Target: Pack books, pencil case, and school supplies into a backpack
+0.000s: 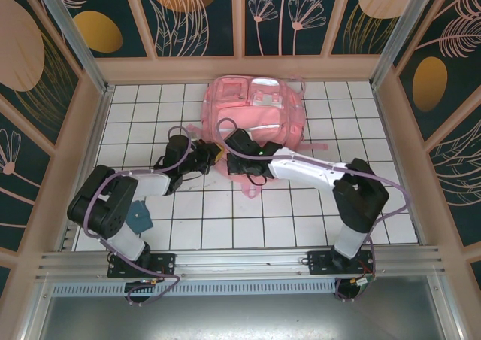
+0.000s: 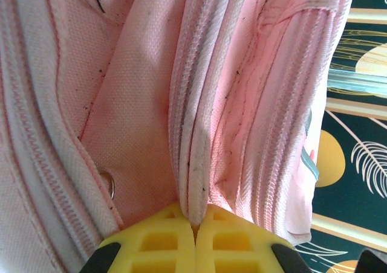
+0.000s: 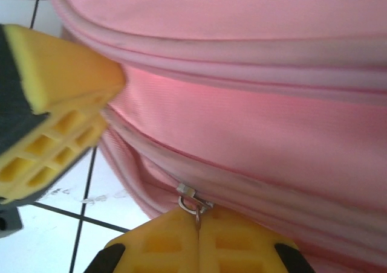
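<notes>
the left gripper [image 2: 195, 241] is clenched on the backpack [image 2: 139, 104]: its two yellow fingers [image 2: 160, 244] meet pad to pad with a ridge of pink zip seam pinched between them, and the fabric rises straight up from the tips. just left of that pinch a small metal ring [image 2: 109, 183] hangs on the cloth, clear of the fingers. the right gripper [image 3: 198, 240] is closed too, grasping the zip pull [image 3: 193, 199]; the silver tab sits right on the line where its fingertips meet, and the pink bag wall runs across above them. up and to the left of the right fingertips, one yellow finger of the left gripper sits against the same side of the bag, close by but apart from the right one. below it, white tiles of the table [image 3: 42, 224] show beside the right fingers. from above, both grippers meet at the near edge of the backpack, which lies on the far side of them. the pencil case [image 1: 140, 218] lies well behind the left fingers, back by that arm's elbow and partly hidden under it, apart from the bag.
</notes>
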`<state>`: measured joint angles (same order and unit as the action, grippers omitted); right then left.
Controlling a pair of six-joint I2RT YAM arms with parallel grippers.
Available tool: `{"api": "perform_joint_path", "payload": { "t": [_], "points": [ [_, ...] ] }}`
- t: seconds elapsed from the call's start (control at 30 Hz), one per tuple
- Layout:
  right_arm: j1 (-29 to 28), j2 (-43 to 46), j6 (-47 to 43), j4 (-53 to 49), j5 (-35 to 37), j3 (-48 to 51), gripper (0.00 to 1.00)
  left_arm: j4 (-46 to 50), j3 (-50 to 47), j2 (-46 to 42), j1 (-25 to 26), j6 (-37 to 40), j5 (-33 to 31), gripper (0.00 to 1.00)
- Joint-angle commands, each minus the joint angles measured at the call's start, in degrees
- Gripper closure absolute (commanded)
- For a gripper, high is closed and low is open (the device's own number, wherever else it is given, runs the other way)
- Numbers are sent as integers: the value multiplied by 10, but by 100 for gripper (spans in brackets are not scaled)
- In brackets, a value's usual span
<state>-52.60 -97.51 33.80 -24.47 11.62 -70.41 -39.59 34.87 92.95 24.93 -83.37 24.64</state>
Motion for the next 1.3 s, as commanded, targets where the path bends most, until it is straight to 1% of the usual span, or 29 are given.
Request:
{"api": "perform_joint_path", "payload": {
  "t": [0.0, 0.2, 0.37, 0.47, 0.6, 0.67, 0.73, 0.77, 0.83, 0.9, 0.93, 1.0, 1.07, 1.13, 1.17, 1.23, 1.27],
  "points": [
    [2, 55, 42, -88, 66, 32, 96, 7, 24, -20, -5, 34, -41, 100],
    [26, 109, 84, -98, 116, 74, 96, 18, 24, -27, -6, 42, -47, 100],
    [76, 146, 99, -108, 148, 114, 99, 52, 21, -48, -9, 63, -66, 100],
    [109, 168, 83, -100, 150, 134, 99, 67, 15, -62, -12, 72, -75, 100],
    [145, 181, 40, -79, 141, 141, 100, 87, 3, -78, -23, 87, -83, 100],
    [146, 181, -5, -59, 109, 135, 100, 94, -4, -88, -31, 93, -82, 100],
    [133, 181, -44, -28, 62, 133, 100, 115, -3, -100, -38, 106, -72, 100],
    [125, 179, -57, -16, 40, 132, 100, 126, -2, -108, -39, 114, -67, 95],
    [105, 172, -73, 14, -10, 128, 100, 160, -8, -137, -39, 126, -74, 67],
    [85, 159, -81, 42, -44, 121, 100, 216, -13, -173, -39, 151, -103, 53],
    [76, 150, -82, 53, -56, 116, 100, 247, -12, -187, -39, 166, -117, 49],
    [56, 128, -83, 72, -78, 100, 100, 308, -6, -217, -39, 197, -136, 44],
    [39, 108, -82, 83, -95, 82, 100, 344, -5, -241, -38, 212, -137, 43],
    [23, 91, -84, 97, -105, 67, 100, 362, -8, -259, -36, 216, -128, 42],
    [15, 85, -85, 102, -123, 61, 100, 368, -7, -267, -33, 222, -122, 42],
    [0, 77, -85, 114, -138, 53, 100, 388, 3, -274, -23, 250, -118, 43],
    [-5, 75, -86, 120, -148, 51, 100, 403, 13, -273, -17, 276, -117, 44]
  ]
}}
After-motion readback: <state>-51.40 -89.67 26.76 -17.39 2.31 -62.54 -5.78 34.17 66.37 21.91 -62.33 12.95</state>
